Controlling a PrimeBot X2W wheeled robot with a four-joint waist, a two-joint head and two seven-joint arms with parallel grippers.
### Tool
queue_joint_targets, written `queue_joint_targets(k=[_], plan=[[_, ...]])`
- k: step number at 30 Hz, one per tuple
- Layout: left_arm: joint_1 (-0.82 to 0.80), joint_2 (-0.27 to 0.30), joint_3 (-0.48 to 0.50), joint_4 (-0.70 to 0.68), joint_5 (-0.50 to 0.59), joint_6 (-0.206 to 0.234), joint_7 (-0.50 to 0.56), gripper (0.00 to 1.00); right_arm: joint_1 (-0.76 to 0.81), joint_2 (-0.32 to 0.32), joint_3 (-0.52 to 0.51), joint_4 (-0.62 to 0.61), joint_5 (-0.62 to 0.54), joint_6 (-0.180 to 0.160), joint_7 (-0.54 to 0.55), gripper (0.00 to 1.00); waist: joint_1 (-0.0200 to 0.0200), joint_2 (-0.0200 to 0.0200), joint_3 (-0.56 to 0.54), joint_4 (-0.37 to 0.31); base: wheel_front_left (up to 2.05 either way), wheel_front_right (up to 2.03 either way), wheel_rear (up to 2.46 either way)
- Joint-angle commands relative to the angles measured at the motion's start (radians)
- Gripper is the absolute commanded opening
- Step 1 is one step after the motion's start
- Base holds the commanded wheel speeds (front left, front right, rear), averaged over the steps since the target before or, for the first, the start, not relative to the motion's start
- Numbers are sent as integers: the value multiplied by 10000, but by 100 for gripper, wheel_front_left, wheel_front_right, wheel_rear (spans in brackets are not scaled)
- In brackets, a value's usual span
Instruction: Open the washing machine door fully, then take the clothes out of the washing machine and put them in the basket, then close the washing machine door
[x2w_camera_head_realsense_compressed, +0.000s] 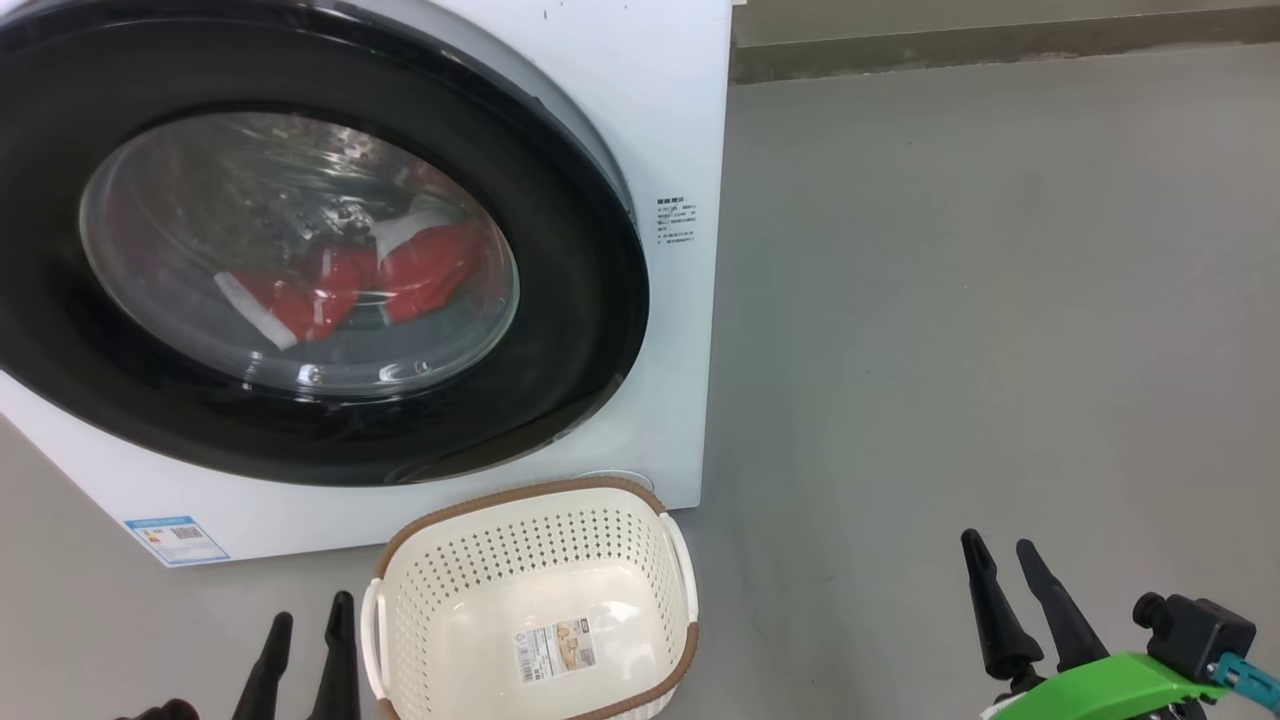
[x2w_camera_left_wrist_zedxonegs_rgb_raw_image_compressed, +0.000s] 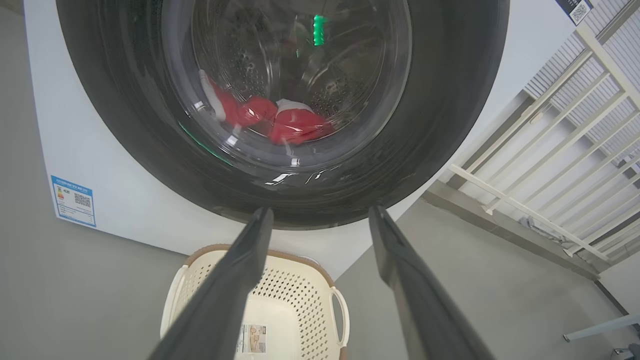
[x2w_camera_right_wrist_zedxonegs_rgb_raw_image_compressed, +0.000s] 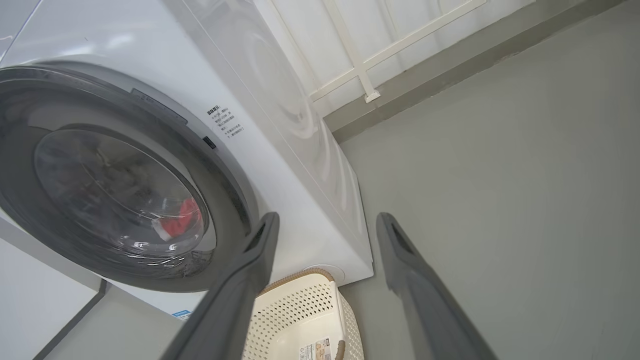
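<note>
Left gripper (x2w_camera_head_realsense_compressed: 313, 610) and right gripper (x2w_camera_head_realsense_compressed: 997, 542) both stand spread and empty. In the head view they sit at the lower corners, dark tapered fingers pointing up toward the washing machine (x2w_camera_head_realsense_compressed: 660, 120), a smooth white box. The round washing machine door (x2w_camera_head_realsense_compressed: 560, 330) has a glossy black rim around bulging glass. It lies closed and faces the robot. The red clothes (x2w_camera_head_realsense_compressed: 430, 265), white-trimmed, lie crumpled low behind the glass. The basket (x2w_camera_head_realsense_compressed: 520, 496) sits on the grey floor (x2w_camera_head_realsense_compressed: 950, 300) just before the machine. It is cream perforated plastic with a brown rim, mouth up, handles left and right. Its near end is cropped, so its long axis is unclear.

The left wrist view adds the perforated steel drum (x2w_camera_left_wrist_zedxonegs_rgb_raw_image_compressed: 240, 65) and a white railing (x2w_camera_left_wrist_zedxonegs_rgb_raw_image_compressed: 525, 210).

The right wrist view shows the machine's side panel (x2w_camera_right_wrist_zedxonegs_rgb_raw_image_compressed: 300, 115).
</note>
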Motion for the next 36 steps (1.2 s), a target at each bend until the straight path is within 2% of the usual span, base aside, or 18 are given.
queue_joint_targets(k=[1,36], plan=[[-111,162,226,-278,331,-47,-151,100,-33,-126,153,-309,-244,3,-159,100,-1,0,-3,0,0,0,0],[338,212,417,-437,3900,-131,-1188,100,435,-174,309,-735,-3271,4,-1186,100,-1,0,57,-116,0,0,0]])
